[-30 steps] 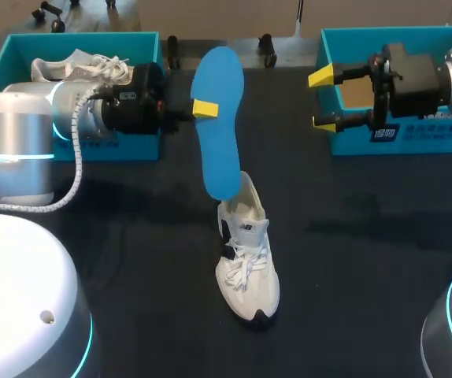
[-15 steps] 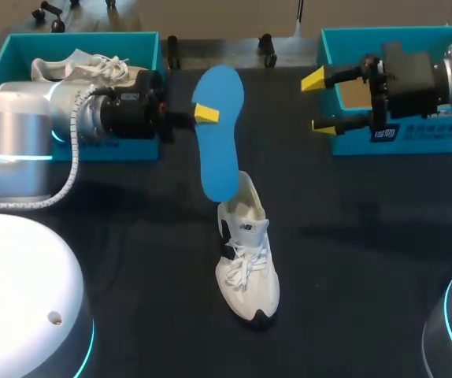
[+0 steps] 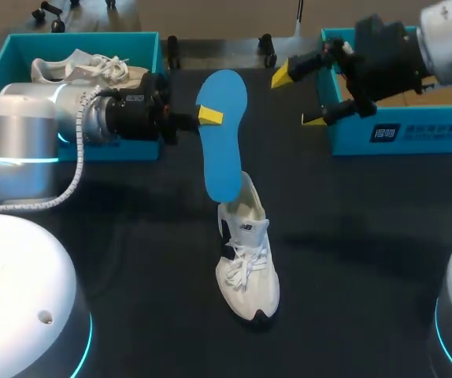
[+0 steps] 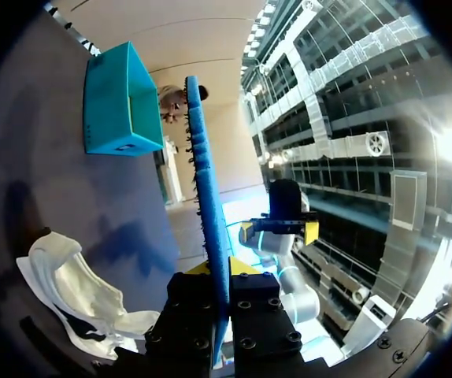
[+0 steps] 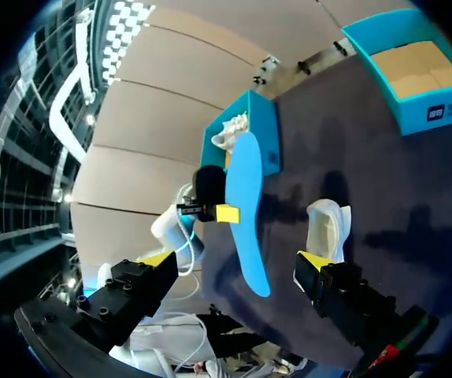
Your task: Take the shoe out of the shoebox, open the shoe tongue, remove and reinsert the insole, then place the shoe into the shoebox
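1. Insole (image 3: 221, 134): bright blue, flat, smooth-faced. It is held up off the table (image 3: 368, 252) at upper centre of the head view, long axis near vertical, wider end up and narrower end down.
2. Left gripper (image 3: 209, 116): comes in from the left and is clamped on the insole's upper part. One yellow tip shows on the blue face. The left wrist view has the insole edge-on between both fingers, which pinch it from either side.
3. The insole's lower end overlaps the heel opening of the shoe (image 3: 246, 252) in the head view. Can't tell if it touches or sits inside.
4. Shoe: white sneaker, white laces, dark side logo, dark patch at the toe sole. It stands upright on the black table at frame centre, toe toward the bottom edge, collar gaping wide. It is outside both boxes.
5. Right gripper (image 3: 299, 97): at upper right of the frame, above the table beside the right shoebox (image 3: 344, 138). Its fingers are spread wide, nothing between them, and it is well apart from the insole.
6. Right shoebox: teal, cardboard-brown floor in the right wrist view.
7. Left shoebox (image 3: 21, 43): teal, upper left, with a second white shoe (image 3: 84, 67) inside.
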Robot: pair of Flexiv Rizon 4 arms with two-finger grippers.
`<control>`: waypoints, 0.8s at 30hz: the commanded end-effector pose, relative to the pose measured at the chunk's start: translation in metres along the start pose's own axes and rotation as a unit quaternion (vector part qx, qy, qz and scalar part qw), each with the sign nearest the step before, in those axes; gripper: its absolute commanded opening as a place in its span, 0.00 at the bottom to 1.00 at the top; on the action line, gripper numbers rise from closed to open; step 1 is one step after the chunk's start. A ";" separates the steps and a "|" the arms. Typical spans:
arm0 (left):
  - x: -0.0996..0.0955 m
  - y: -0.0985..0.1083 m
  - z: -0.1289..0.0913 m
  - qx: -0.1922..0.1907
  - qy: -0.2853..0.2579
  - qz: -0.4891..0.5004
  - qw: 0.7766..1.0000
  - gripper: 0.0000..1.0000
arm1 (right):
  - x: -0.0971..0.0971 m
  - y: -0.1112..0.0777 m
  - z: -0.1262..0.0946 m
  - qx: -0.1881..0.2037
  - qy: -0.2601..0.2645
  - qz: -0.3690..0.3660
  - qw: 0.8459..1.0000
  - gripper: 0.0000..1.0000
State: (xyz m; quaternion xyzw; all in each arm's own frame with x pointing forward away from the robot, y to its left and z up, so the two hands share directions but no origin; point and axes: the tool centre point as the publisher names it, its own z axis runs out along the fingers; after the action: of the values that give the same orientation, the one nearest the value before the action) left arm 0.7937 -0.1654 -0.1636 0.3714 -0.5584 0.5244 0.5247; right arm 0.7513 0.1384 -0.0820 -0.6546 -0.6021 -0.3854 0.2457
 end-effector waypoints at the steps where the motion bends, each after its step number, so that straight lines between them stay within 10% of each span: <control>1: 0.000 0.000 0.001 0.000 -0.001 0.000 1.000 0.00 | 0.008 0.000 0.010 -0.003 -0.103 0.002 0.995 1.00; 24: 0.000 0.000 0.001 0.000 -0.001 0.000 1.000 0.00 | 0.034 0.002 0.053 0.000 -0.302 -0.020 0.953 1.00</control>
State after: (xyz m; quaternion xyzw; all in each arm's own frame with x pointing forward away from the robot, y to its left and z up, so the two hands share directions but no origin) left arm 0.7944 -0.1662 -0.1643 0.3705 -0.5584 0.5241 0.5256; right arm 0.7558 0.1867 -0.0840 -0.7039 -0.6523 -0.2560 0.1159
